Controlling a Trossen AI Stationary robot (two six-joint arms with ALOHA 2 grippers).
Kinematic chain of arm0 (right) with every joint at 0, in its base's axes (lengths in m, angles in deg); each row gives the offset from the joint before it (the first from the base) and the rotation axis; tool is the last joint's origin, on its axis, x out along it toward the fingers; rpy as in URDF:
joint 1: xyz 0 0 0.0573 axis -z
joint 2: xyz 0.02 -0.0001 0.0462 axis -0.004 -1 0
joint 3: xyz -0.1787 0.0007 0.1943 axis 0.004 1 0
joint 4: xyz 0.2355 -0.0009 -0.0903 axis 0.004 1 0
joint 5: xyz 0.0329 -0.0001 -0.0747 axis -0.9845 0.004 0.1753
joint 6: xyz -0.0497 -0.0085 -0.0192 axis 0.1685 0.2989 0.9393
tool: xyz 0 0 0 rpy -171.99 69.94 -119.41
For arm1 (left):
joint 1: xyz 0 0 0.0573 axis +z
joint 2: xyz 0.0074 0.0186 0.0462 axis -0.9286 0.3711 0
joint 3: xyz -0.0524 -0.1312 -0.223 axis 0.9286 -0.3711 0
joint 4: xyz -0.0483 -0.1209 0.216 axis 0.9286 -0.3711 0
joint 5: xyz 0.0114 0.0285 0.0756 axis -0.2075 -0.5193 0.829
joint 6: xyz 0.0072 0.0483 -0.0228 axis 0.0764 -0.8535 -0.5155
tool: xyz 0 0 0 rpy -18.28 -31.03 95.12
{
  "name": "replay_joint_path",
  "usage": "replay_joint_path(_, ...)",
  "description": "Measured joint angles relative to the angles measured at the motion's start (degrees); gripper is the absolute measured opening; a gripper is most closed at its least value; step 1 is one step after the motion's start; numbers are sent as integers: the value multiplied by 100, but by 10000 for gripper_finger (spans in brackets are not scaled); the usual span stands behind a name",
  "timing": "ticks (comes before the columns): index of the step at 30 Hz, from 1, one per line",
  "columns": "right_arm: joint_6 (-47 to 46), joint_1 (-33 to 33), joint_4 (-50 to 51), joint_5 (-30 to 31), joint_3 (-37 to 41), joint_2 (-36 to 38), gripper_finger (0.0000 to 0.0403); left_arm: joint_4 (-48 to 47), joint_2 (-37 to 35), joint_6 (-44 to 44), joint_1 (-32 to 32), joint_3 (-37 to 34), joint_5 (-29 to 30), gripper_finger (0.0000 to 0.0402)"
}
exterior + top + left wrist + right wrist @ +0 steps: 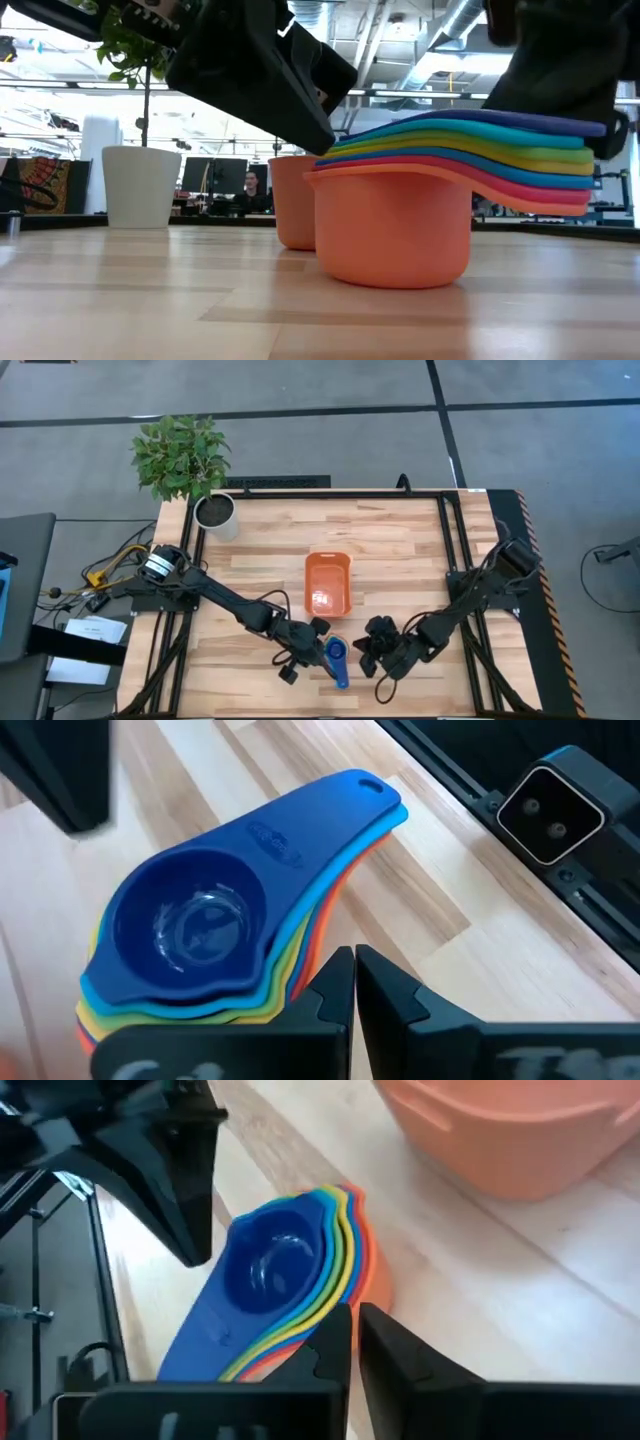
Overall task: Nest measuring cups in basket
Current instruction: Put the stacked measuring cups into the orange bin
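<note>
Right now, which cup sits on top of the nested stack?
The dark blue cup, smallest bowl, sits on top; lighter blue, green, yellow and red rims fan out beneath it, and the orange cup is at the bottom on the table.

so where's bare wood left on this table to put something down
Bare wood: the far strip between the white plant pot and the table's right rail, plus the patches either side of the orange basket. The basket itself is empty. Crowded: the near edge, where the nested measuring cups sit between the left gripper and right gripper.
</note>
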Motion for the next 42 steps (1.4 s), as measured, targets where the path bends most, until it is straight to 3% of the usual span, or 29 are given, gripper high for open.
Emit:
replay_joint_path(7,-162,-240,146,-719,0,365,43,-57,0,28,-13,0,-650,0)
replay_joint_path(13,-285,-375,-811,-948,-2,-186,9,46,0,-55,-15,0,-471,0)
replay_joint_path(17,-259,-315,-1460,-1088,-9,-595,11,239,2,-56,-13,-2,-364,0)
replay_joint_path(22,-288,-237,-1586,-1104,-2,-844,23,329,2,-66,-15,-2,-581,0)
replay_joint_path(27,-66,-235,-1815,-1100,-2,-842,11,445,2,-85,-41,-2,-606,0)
replay_joint_path(33,39,-235,-1837,-1231,-4,-798,14,1166,381,-142,-91,51,-833,0)
replay_joint_path(42,293,-192,-1923,-1231,-4,-800,13,1328,601,-77,-70,172,-814,0)
